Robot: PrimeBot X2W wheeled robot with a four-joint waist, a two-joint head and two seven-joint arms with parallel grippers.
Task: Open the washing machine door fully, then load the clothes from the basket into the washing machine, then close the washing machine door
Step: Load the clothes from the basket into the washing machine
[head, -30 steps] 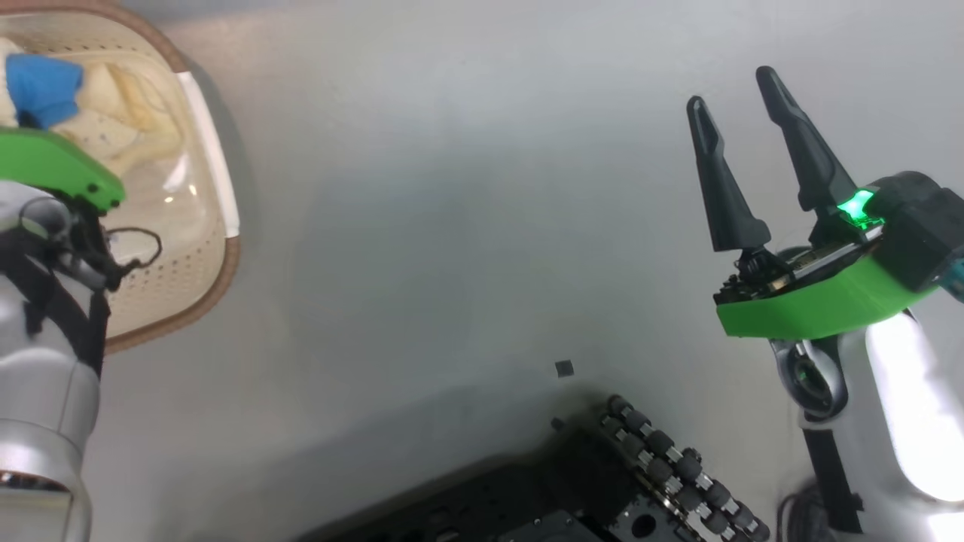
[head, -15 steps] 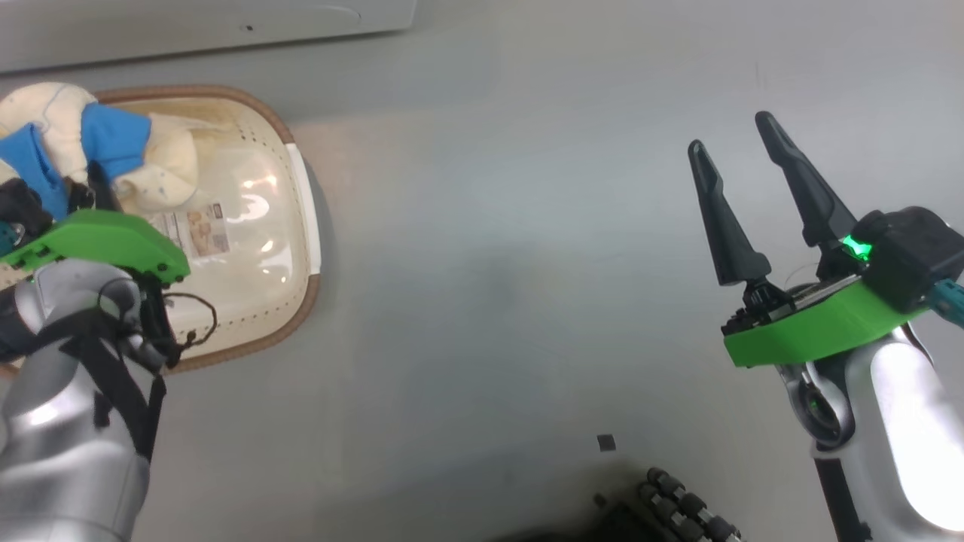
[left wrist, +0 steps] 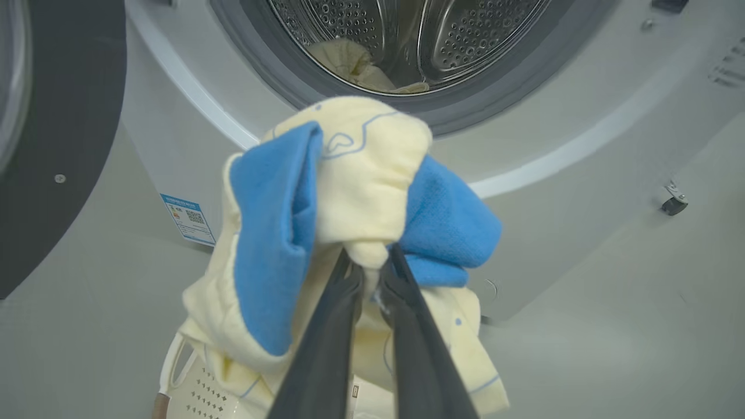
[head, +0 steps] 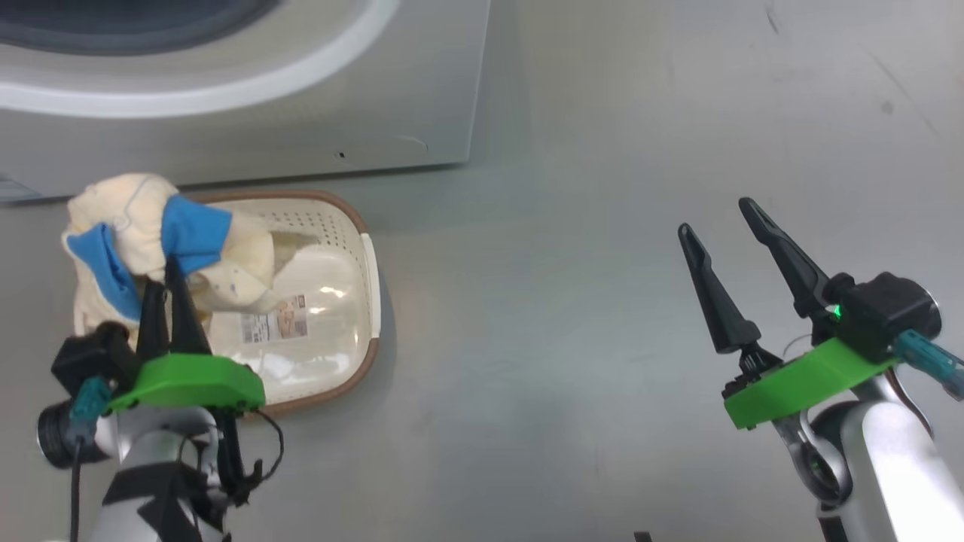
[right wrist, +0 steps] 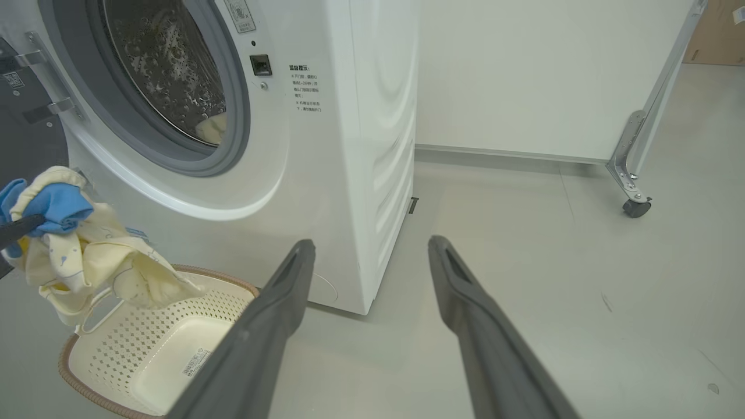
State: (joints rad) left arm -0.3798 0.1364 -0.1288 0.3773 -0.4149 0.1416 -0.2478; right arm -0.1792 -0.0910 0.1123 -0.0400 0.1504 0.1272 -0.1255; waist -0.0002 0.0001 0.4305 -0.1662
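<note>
Grey floor (head: 602, 226), white wall (right wrist: 524, 70), perhaps cardboard (right wrist: 719, 32)

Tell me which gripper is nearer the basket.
Left. The left gripper, shut on the clothes, hangs above the basket; the right gripper stands open over the floor, well off to the basket's right.

A castered metal leg (right wrist: 628, 157) stands on grey floor (right wrist: 524, 262) beside a white wall (right wrist: 524, 70).

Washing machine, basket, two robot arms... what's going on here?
The robot is loading laundry. Its left gripper is shut on the clothes, a cream-yellow garment with blue patches, held just above the basket and in front of the washing machine. The door stands open, and another pale piece lies in the drum. The right gripper is open and holds nothing, over the floor.
</note>
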